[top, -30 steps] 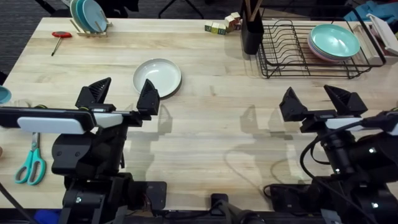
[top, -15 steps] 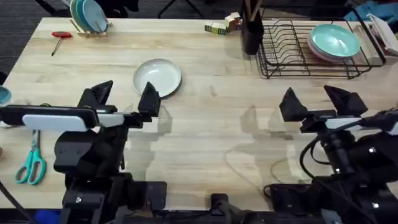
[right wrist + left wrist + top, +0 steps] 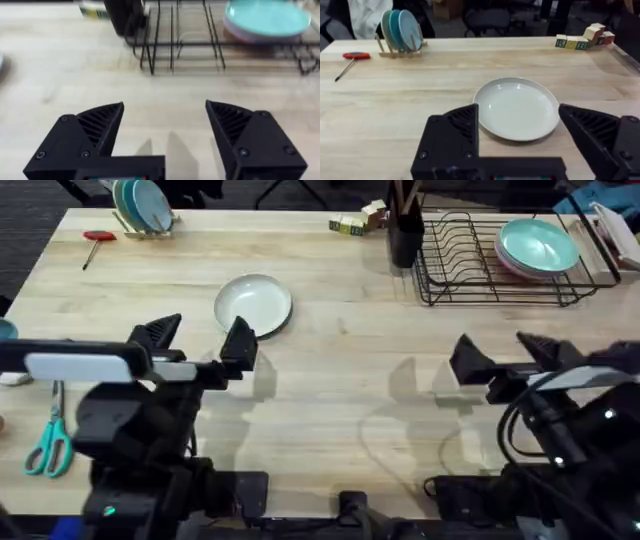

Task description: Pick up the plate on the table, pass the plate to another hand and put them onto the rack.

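Both arms have moved only a little since the earlier frames: the right gripper (image 3: 510, 355) has sunk slightly lower in the overhead view, and the left gripper (image 3: 198, 340) stays just before the plate (image 3: 253, 304), fingers wide apart. The right fingers are also apart. Round, white and glossy, the plate lies flat on the table (image 3: 330, 390), well apart from the rack (image 3: 470, 265).
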Controlling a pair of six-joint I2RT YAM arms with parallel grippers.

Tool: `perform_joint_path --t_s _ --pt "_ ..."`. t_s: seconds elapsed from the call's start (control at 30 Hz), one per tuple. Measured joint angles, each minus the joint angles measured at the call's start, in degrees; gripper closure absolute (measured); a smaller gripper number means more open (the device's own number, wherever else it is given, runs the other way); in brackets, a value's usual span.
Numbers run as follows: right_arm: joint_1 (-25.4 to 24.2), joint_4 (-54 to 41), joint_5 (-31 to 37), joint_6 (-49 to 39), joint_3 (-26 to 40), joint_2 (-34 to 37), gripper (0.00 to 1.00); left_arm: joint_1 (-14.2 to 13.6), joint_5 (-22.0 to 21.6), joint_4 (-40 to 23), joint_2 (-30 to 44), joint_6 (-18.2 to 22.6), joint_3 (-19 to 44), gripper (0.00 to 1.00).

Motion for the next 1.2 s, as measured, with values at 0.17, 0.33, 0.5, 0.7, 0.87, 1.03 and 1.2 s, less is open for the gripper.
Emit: perform_joint_path --t_s 0.17,0.33,0.5,0.7,0.87,1.03,1.2 --pt "0.0 -10.0 0.0 0.2 8.9 6.6 0.007 0.0 0.0 -8.6 6.5 -1.4 9.4 0.010" --pt "0.0 -11.3 0.0 0.2 19.0 16.3 0.007 0.0 0.0 -12.3 17.9 -1.9 19.6 0.009" --pt "0.0 -11.7 0.0 0.2 27.8 28.4 0.007 0.0 0.0 -12.8 31.6 -2.1 29.3 0.010" --pt "0.0 -17.3 0.0 0.2 40.0 43.4 0.007 0.0 0.0 -16.1 46.6 -2.1 41.6 0.010" --pt "0.0 -24.1 0.0 0.0 52.2 54.4 0.007 0.0 0.1 -22.4 56.8 -1.1 52.7 0.009" --pt "0.0 -29.9 0.0 -1.9 62.0 62.8 0.007 0.0 0.3 -30.8 65.3 1.7 62.3 0.008" --pt "0.0 -32.0 0.0 -4.1 66.2 67.4 0.007 0.0 0.4 -36.3 71.1 5.4 68.6 0.009"
